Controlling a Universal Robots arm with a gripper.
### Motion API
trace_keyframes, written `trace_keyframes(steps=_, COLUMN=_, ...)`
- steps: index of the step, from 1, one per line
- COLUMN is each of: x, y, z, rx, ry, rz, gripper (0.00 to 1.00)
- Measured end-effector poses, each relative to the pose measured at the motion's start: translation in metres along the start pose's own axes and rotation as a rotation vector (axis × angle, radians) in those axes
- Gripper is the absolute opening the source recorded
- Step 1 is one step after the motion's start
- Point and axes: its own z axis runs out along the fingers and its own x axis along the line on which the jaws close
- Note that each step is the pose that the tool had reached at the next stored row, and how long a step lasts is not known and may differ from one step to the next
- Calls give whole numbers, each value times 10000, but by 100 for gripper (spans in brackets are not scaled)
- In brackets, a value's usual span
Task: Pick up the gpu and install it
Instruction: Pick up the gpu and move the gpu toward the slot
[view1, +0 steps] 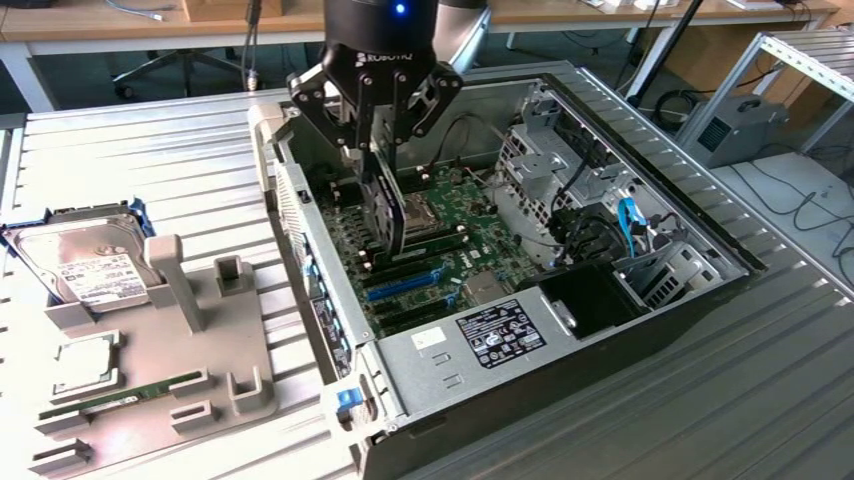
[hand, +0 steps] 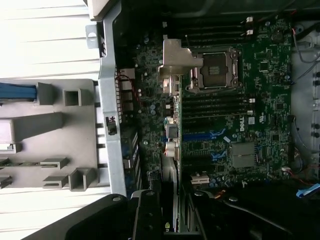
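Note:
The gpu (view1: 388, 215) is a slim dark card hanging on edge inside the open computer case (view1: 441, 372). My gripper (view1: 378, 145) is shut on its upper edge. The card's lower edge sits just above the motherboard (view1: 461, 245), close to the blue expansion slots (view1: 404, 287). In the wrist view the gpu (hand: 172, 135) shows edge-on, with its pale metal bracket (hand: 175, 62) at the far end, over the board beside the blue slots (hand: 200, 136). The gripper (hand: 169, 220) body frames the card there. Whether the card touches a slot is hidden.
A grey fixture tray (view1: 200, 340) lies at the exterior view's left, carrying a hard drive (view1: 83, 262), a processor chip (view1: 87, 362) and a green memory stick (view1: 127, 393). The case's walls, drive cage (view1: 547, 165) and cables (view1: 627, 225) surround the board. The processor socket (hand: 216, 67) lies beside the card.

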Motion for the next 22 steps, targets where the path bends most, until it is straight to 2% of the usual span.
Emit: trace_keyframes(steps=22, x=-185, y=93, z=89, rx=46, ry=-4, rz=-1, gripper=26)
